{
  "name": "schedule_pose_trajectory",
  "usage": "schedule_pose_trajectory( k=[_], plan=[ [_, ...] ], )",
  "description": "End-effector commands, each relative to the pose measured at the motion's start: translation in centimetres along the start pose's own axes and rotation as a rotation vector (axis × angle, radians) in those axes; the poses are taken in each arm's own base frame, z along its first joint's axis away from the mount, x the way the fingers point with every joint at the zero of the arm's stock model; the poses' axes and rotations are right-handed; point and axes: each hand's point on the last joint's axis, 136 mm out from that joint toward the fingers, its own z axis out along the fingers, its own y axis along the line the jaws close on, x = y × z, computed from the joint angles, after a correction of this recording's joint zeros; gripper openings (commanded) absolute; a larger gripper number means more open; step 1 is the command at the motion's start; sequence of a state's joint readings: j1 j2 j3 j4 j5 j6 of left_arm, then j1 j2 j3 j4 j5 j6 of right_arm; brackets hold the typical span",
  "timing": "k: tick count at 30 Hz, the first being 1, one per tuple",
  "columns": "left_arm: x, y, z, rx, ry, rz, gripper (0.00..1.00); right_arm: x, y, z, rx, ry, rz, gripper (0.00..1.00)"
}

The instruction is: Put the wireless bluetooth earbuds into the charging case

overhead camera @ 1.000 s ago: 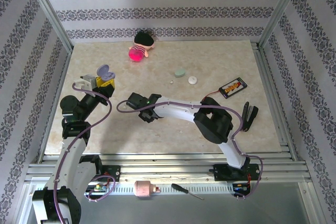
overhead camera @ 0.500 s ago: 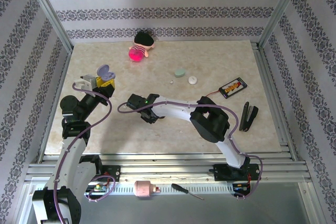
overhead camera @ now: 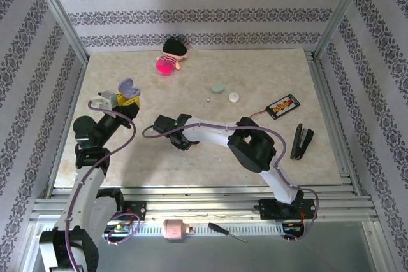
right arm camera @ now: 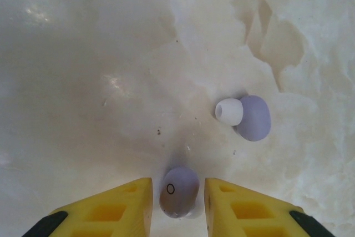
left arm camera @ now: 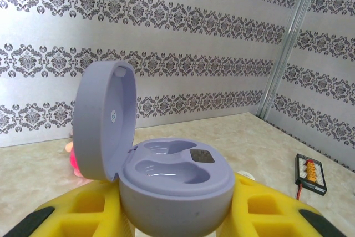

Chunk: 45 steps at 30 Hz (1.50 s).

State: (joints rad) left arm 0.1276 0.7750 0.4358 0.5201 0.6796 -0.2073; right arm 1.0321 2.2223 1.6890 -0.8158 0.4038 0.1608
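Marble tabletop (right arm camera: pixel 83 54) open around right hand (right arm camera: pixel 177 186), jaws slightly apart astride earbud (right arm camera: pixel 179 193); second earbud (right arm camera: pixel 253 118) near; left hand (left arm camera: pixel 177 215) grips charging case (left arm camera: pixel 166 173).

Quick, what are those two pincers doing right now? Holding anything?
Left pincer: closed on the open lavender charging case.
Right pincer: open, straddling a lavender earbud, not gripping yet.

A pink doll (overhead camera: pixel 170 57) is lying at the bench's (overhead camera: pixel 159 165) far edge, while a black stapler (overhead camera: pixel 302 141) and an orange-labelled board (overhead camera: pixel 282 106) are sitting near its right side
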Motion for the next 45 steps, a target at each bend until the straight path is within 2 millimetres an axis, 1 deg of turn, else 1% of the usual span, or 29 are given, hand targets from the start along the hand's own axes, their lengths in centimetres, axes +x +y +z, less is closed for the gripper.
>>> schedule_pose_trajectory(
  k=[1,9,13,15,17,20,24,27,29,33,35,38,41,45],
  plan=[
    [-1.2,-0.2,-0.3,0.009,-0.031,0.018,0.23,0.3,-0.2,0.3,0.028,0.024,-0.002,0.30],
    [-1.1,-0.3,-0.3,0.016,-0.029,0.013,0.23,0.0,-0.4,0.8,0.027,0.028,0.012,0.26],
    [-1.2,-0.4,-0.2,0.022,-0.030,0.015,0.23,-0.1,-0.7,0.9,0.030,0.029,0.018,0.21],
    [-1.2,-0.5,-0.2,0.032,-0.031,0.017,0.23,-0.2,-0.9,0.6,0.027,0.021,0.023,0.19],
    [-1.1,-0.6,-0.2,0.039,-0.032,0.020,0.23,-0.3,-1.0,0.2,0.017,0.007,0.029,0.19],
    [-1.0,-0.9,-0.2,0.060,-0.033,0.032,0.23,-0.6,-1.4,-1.1,-0.033,-0.030,0.079,0.19],
    [-1.1,-1.5,0.0,0.103,-0.049,0.031,0.23,-1.0,-2.3,-3.6,-0.160,-0.098,0.198,0.18],
    [-1.1,-1.8,0.2,0.139,-0.056,0.015,0.23,-1.2,-3.6,-5.9,-0.268,-0.163,0.291,0.18],
    [-1.1,-2.2,0.4,0.170,-0.060,0.007,0.23,-1.4,-4.4,-7.3,-0.358,-0.202,0.357,0.19],
    [-1.1,-3.4,0.8,0.239,-0.058,-0.004,0.23,-2.1,-6.5,-10.9,-0.582,-0.314,0.499,0.19],
    [-0.9,-3.9,0.9,0.261,-0.052,-0.007,0.23,-2.5,-7.2,-13.1,-0.714,-0.366,0.537,0.19],
    [-0.6,-4.7,1.1,0.294,-0.042,-0.007,0.23,-2.8,-8.6,-15.9,-0.843,-0.427,0.594,0.19],
    [-0.4,-5.5,1.2,0.326,-0.031,-0.008,0.23,-3.3,-9.5,-18.3,-0.988,-0.474,0.640,0.19],
    [0.1,-6.5,1.3,0.362,-0.013,-0.005,0.23,-3.8,-10.5,-20.6,-1.134,-0.527,0.695,0.19]
  ],
)
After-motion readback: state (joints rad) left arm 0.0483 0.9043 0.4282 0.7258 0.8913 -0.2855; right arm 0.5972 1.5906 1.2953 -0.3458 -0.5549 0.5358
